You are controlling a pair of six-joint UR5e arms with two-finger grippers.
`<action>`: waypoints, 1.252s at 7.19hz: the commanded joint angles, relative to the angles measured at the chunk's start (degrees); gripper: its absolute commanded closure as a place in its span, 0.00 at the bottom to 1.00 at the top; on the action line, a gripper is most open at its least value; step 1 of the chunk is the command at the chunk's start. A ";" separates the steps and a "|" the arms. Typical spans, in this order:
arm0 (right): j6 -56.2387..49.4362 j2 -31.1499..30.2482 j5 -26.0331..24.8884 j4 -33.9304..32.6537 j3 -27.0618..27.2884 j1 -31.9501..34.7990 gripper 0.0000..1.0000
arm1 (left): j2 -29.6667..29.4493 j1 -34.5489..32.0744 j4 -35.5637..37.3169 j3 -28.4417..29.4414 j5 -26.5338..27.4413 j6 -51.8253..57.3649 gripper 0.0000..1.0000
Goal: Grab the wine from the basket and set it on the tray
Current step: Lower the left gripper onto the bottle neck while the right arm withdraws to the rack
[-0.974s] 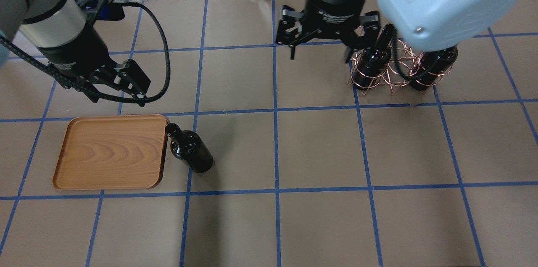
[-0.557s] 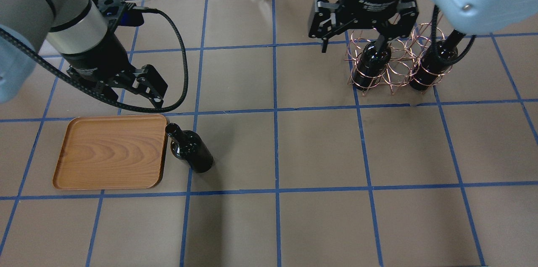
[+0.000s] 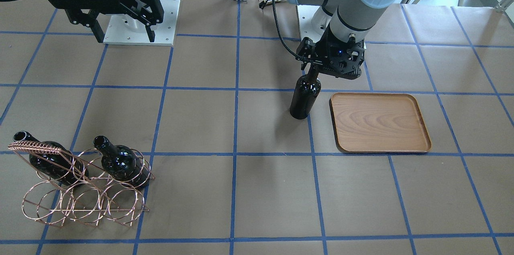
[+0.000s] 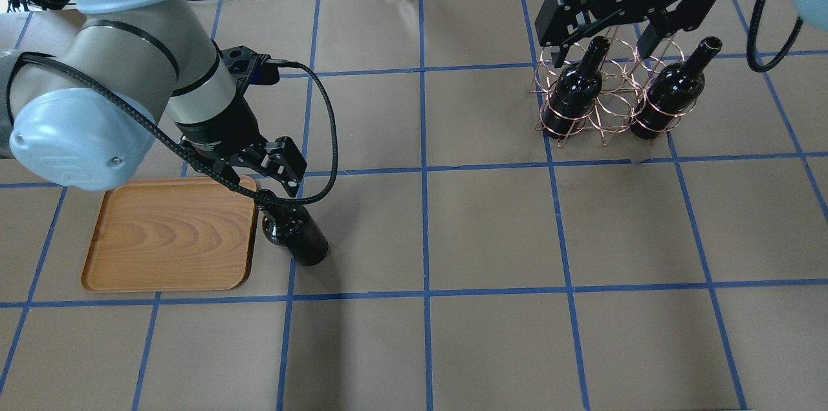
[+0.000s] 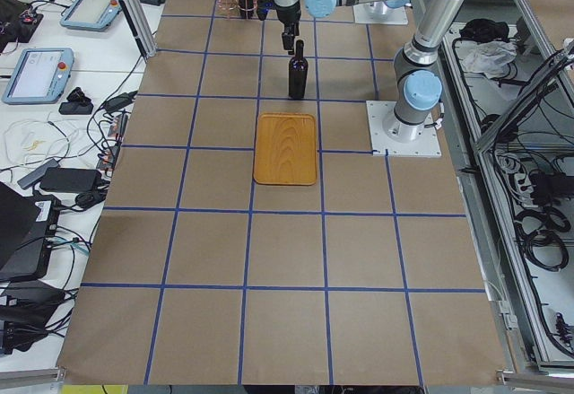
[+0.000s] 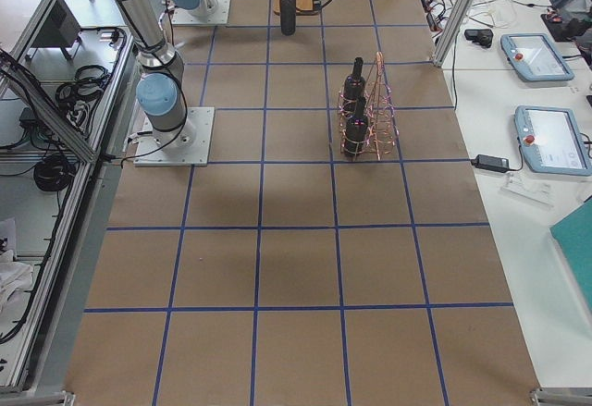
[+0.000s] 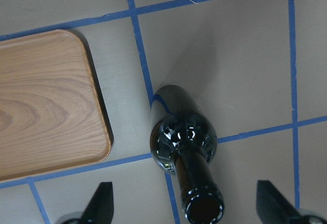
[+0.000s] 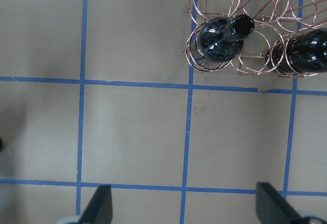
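Partly done — one wine (image 4: 297, 236) out of the basket (image 4: 611, 107), upright on the table (image 4: 491, 236) just beside the tray (image 4: 168, 236), not on it. Neck sat between the wide-open jaws of the left gripper (image 7: 186, 206), ungripped. Needed gripping and lifting across. Two more bottles (image 4: 576, 94) racked ahead of the spread, empty jaws of the right gripper (image 8: 186, 206).

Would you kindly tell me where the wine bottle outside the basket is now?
Overhead view: the wine bottle stands upright on the view's left, just right of the tray, under the left end effector.
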 commanded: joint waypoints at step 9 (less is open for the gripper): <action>0.19 -0.04 -0.11 -0.62 0.57 -0.04 0.00 | -0.36 -0.46 -0.78 -0.79 1.00 0.63 0.66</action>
